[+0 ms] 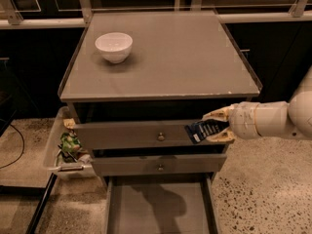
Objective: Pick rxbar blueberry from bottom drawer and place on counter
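Nearest me, bottom drawer [161, 213] is pulled out, w/ a shadow across its grey floor. Above it, mid drawer [195, 164] and top drawer [126, 135] are shut. My hand [215, 127] reaches in from the right at top-drawer height, in front of that drawer's right end and just below the bench's [185, 62] front edge. Its fingers pinch the rxbar blueberry [200, 131], so the bar's in the air, not on the bench. Left of the cabinet on the floor is a clear bin [52, 147] w/ wrappers. Far back-left on the bench is a white bowl [113, 47].
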Robot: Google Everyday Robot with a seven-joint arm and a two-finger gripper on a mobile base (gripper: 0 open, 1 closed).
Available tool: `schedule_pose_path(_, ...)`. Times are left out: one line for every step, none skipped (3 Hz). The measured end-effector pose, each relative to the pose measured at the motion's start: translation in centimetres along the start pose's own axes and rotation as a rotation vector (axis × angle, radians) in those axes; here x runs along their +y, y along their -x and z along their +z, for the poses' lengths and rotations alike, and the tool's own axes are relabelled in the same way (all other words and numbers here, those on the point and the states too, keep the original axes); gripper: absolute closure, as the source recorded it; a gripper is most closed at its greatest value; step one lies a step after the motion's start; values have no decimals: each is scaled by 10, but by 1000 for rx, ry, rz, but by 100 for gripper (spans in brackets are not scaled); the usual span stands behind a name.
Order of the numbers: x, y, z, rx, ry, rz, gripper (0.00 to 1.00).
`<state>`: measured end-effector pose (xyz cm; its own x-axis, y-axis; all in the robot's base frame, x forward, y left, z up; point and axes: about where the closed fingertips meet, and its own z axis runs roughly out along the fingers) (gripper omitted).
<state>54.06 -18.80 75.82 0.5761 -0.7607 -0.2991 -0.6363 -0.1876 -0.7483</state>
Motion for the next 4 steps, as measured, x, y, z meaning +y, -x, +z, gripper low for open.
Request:
schedule_pose_path(-15, 15, 10, -51, 9, -50, 100)
schedule_pose_path(-59, 32, 13, -117, -1, -121, 100)
schedule_pose_path(-116, 46, 12, -188, -16, -184, 100)
schedule_pose_path(-182, 51, -3, -226, -55, -224, 100)
